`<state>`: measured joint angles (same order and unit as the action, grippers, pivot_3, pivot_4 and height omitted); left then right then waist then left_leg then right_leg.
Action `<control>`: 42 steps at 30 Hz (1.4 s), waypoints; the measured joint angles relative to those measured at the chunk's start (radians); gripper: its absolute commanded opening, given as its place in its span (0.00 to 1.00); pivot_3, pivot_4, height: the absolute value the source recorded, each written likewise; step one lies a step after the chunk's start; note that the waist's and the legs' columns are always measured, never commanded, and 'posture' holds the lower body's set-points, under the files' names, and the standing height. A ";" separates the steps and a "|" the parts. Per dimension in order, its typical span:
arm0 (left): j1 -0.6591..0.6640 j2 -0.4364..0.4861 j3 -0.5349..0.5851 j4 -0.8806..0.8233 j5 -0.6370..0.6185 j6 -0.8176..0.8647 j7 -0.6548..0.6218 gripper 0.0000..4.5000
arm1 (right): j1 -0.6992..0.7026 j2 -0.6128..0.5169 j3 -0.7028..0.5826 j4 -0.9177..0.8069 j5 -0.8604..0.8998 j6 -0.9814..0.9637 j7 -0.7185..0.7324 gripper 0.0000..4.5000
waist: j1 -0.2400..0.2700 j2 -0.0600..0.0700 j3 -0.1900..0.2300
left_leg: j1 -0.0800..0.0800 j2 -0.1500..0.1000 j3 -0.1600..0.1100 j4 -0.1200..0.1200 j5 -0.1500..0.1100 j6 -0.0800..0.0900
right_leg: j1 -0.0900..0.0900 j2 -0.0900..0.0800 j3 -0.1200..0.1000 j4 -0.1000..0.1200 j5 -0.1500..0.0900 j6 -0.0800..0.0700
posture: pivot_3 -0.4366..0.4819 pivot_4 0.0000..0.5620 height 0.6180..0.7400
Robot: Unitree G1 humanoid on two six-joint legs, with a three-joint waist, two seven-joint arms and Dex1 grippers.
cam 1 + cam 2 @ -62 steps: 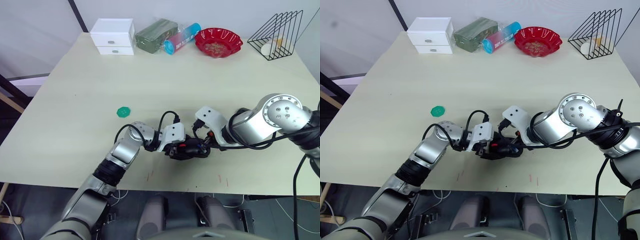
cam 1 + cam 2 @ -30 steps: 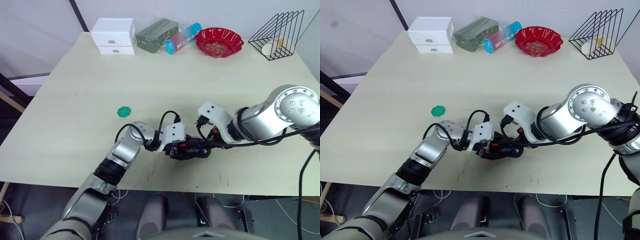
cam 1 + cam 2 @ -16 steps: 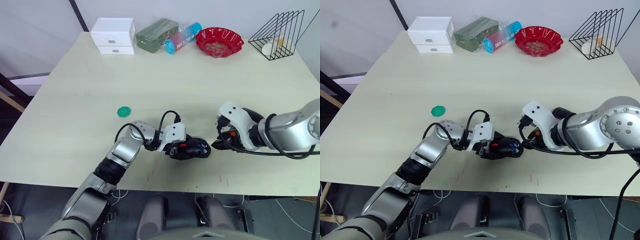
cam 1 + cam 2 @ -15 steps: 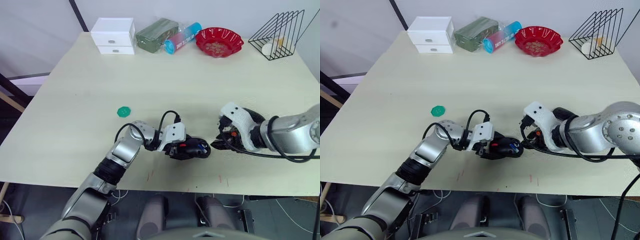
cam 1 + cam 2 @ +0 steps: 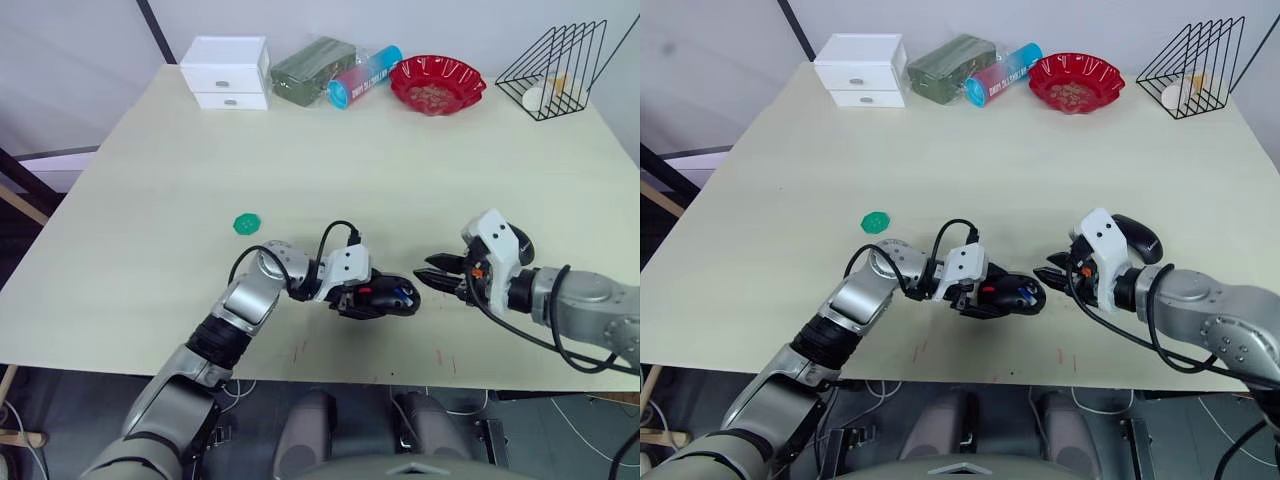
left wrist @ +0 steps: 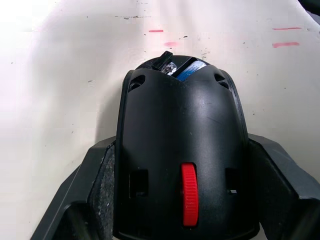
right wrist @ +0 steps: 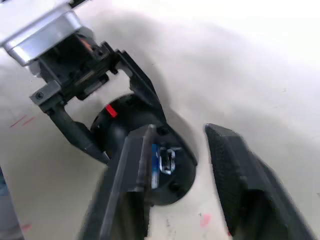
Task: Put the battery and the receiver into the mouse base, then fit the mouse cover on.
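**A:** Where is the mouse base?

**B:** The mouse base (image 5: 378, 298) lies on the table (image 5: 330, 160) near the front edge, at about 6 o'clock from the table's middle. The left gripper (image 5: 352, 292) is clamped on it, one finger pressed against each side; the left wrist view shows both black fingers (image 6: 97, 185) hugging its flanks, with the red scroll wheel (image 6: 189, 201) facing up.

**A:** And the battery?

**B:** The battery (image 6: 189, 70) sits inside the base at the end away from the left gripper. Only its blue end and a bit of white show, so I can't say for sure that it is fully seated. A small black and silver piece (image 6: 164, 62) sits just beside it at the base's rim; it may be the receiver, but the view is too poor to be sure.

**A:** The right gripper?

**B:** The right gripper (image 5: 432, 277) hovers at 3 o'clock from the base, near it but apart, fingers spread and holding nothing, tips pointing towards the base.

**A:** The mouse cover?

**B:** The mouse cover (image 5: 1137, 236) lies on the table at about 2 o'clock from the base, behind the right wrist. A green disc (image 5: 246, 224) lies at 10 o'clock from the base, well apart.
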<state>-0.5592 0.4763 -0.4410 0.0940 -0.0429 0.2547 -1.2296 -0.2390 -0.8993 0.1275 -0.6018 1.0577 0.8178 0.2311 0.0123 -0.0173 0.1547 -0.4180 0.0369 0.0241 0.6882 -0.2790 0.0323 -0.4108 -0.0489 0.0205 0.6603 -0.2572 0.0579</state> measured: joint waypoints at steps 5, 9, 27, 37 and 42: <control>-0.001 0.005 0.000 -0.002 0.000 0.005 -0.002 0.66 | 0.081 0.059 0.007 0.001 -0.213 -0.156 0.139 0.01 | -0.001 0.000 0.000 | 0.002 0.000 0.000 0.000 0.000 0.000 | 0.001 0.001 0.000 0.000 0.000 0.000 | 0.48 0.27 1.00; -0.002 0.006 0.000 -0.005 0.000 0.011 -0.003 0.66 | 0.138 0.131 0.031 0.065 -0.350 -0.296 0.239 0.01 | 0.000 0.000 0.000 | 0.002 0.000 0.000 0.000 0.000 0.000 | 0.001 0.002 0.000 0.000 0.000 0.000 | 0.48 0.27 1.00; -0.008 0.011 -0.001 -0.007 0.000 0.024 -0.010 0.66 | 0.142 0.261 0.089 0.253 -0.636 -0.451 0.501 0.01 | -0.001 0.000 0.000 | 0.004 0.000 0.000 0.000 0.000 -0.001 | 0.002 0.002 0.001 0.002 0.000 0.000 | 0.48 0.27 1.00; -0.009 0.012 -0.001 -0.007 0.000 0.024 -0.011 0.66 | 0.132 0.288 0.090 0.266 -0.697 -0.450 0.522 0.01 | -0.002 0.000 0.000 | 0.004 0.000 0.000 0.000 0.001 -0.001 | 0.002 0.002 0.001 0.002 0.000 0.000 | 0.48 0.27 1.00; -0.009 0.014 -0.001 -0.007 0.001 0.026 -0.011 0.66 | 0.120 0.294 0.090 0.269 -0.701 -0.390 0.524 0.01 | -0.003 0.000 -0.001 | 0.005 0.000 0.000 0.000 0.001 -0.001 | 0.002 0.003 0.001 0.002 0.000 0.000 | 0.48 0.27 1.00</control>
<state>-0.5684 0.4899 -0.4421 0.0867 -0.0424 0.2807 -1.2402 -0.1188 -0.6051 0.2173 -0.3330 0.3572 0.4275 0.7548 0.0096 -0.0175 0.1536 -0.4132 0.0371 0.0241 0.6884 -0.2781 0.0308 -0.4087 -0.0464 0.0220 0.6627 -0.2573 0.0575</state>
